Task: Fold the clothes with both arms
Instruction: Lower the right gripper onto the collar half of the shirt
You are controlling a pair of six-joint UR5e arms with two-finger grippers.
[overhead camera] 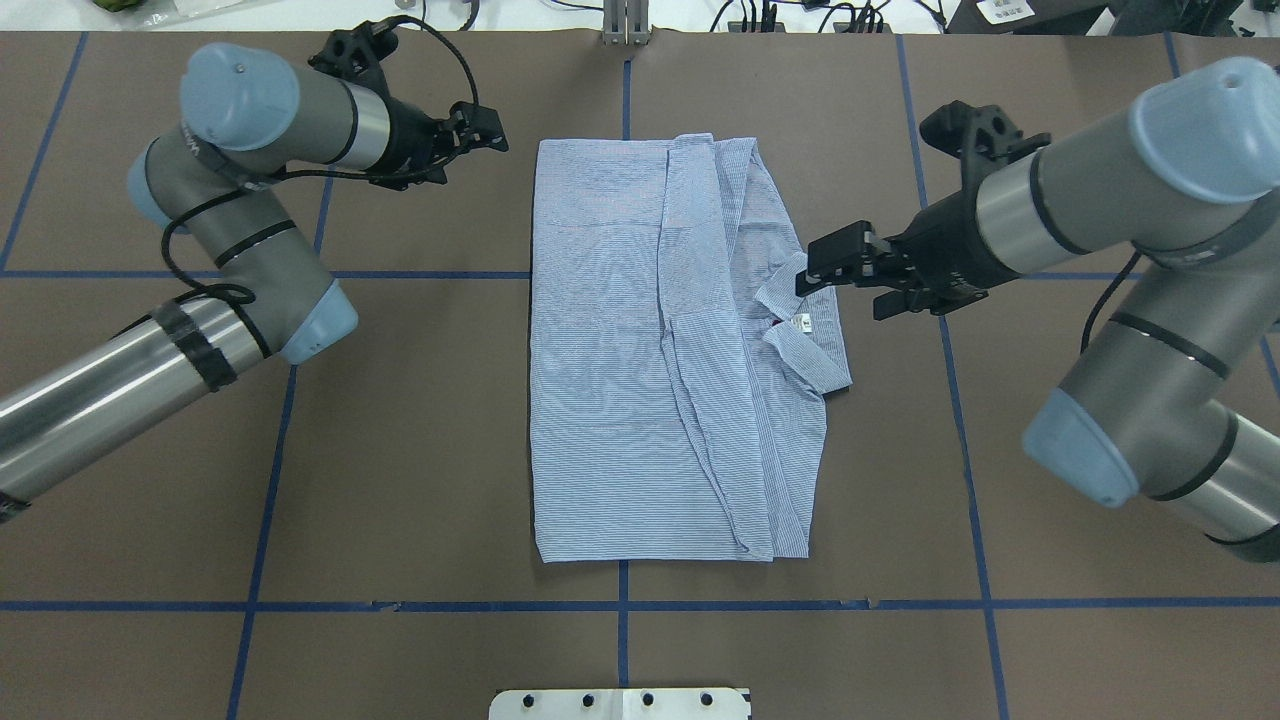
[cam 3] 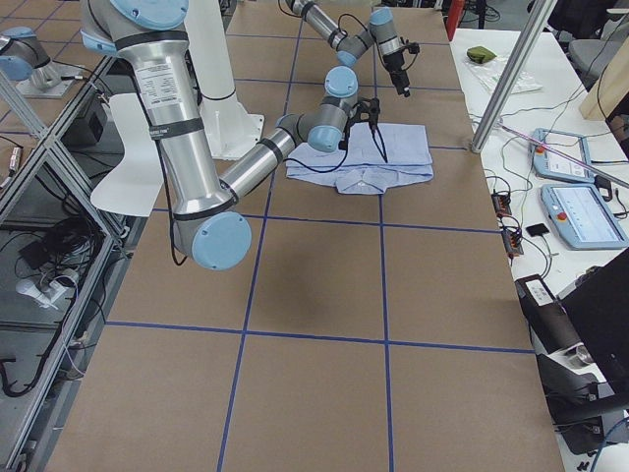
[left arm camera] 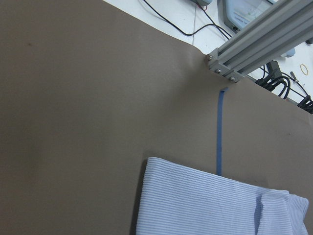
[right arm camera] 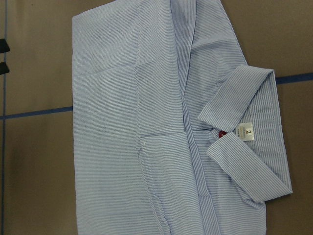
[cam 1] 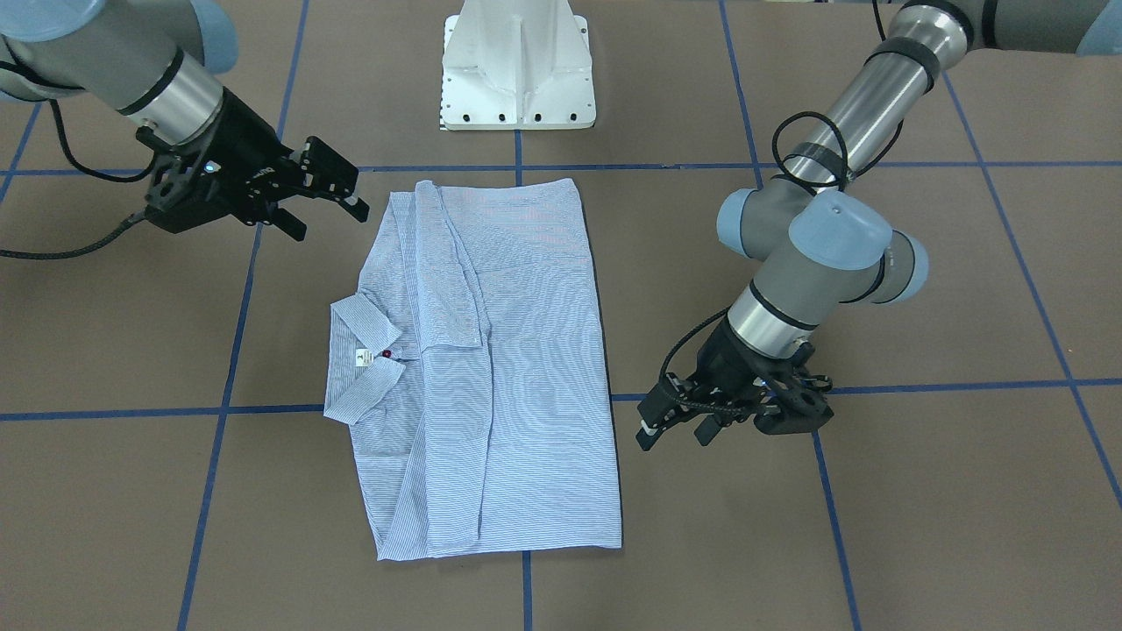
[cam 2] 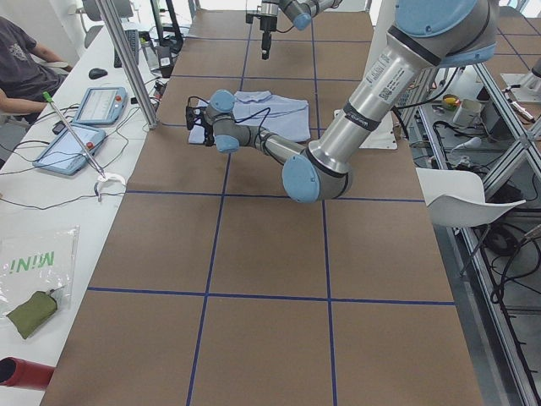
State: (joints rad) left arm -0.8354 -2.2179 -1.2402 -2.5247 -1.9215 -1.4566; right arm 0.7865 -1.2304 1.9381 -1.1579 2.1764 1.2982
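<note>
Shirt (overhead camera: 640, 350) of light blue cloth with fine white stripes lies flat in the middle of the brown table (overhead camera: 400, 450), folded into a long rectangle that runs from the robot's side toward the far side, with narrower layers lapped along its right half. Its collar (overhead camera: 808, 362) juts out at the edge on the robot's right. The right wrist view shows the detail there most clearly: a small white label (right arm camera: 244, 131) printed with a 2 and a dark red button (right arm camera: 221, 133) just beside it, between the two collar flaps.

The right end effector (cam 1: 329, 221) hangs by the collar side with its fingers spread, gripping nothing. From overhead one finger seems to overlap the collar, yet the front-facing view shows it off the cloth, beside the corner nearer the white base (cam 1: 517, 70). The left end effector (cam 1: 675, 436) is also spread and empty, near the shirt's opposite long edge, toward the far corner, with bare table between them. The left wrist view takes in just that corner of the shirt, a blue tape line (left arm camera: 218, 132) and an aluminium post (left arm camera: 264, 34) at the table's far edge; no fingers show in it.

Blue tape marks the table in large squares. The left side view alone shows a person (cam 2: 25, 59) seated at a white side table with two tablets (cam 2: 100, 105)
</note>
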